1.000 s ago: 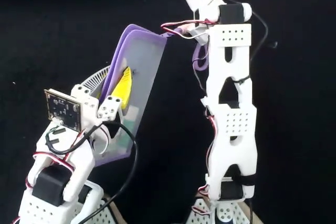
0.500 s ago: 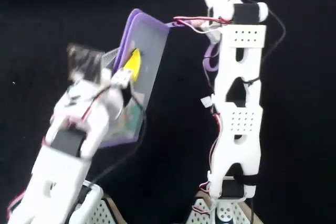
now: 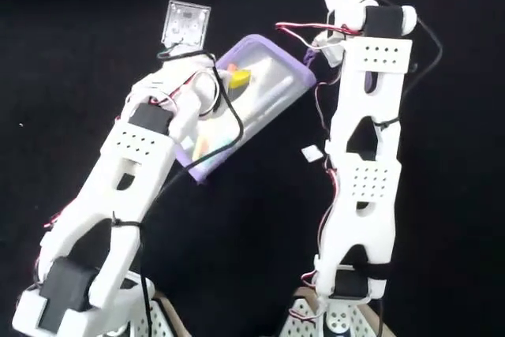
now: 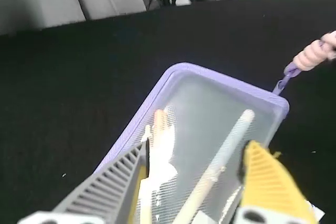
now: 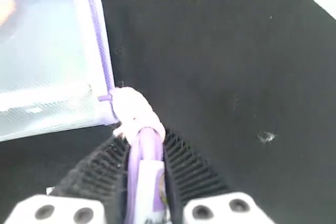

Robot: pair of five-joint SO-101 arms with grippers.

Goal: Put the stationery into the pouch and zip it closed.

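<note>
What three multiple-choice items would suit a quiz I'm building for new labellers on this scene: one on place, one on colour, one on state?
1. Where is the left gripper?
A) over the pouch
B) far from the pouch
C) under the pouch

2. What colour is the pouch's edge?
A) green
B) purple
C) red

3. What state is the right gripper in?
A) wide open
B) shut on the zip pull
C) half open, holding nothing

Answers:
1 A: its jaws frame the pouch in the left wrist view.
2 B: the trim is purple in every view.
3 B: its jaws pinch the pull's strap.
</note>
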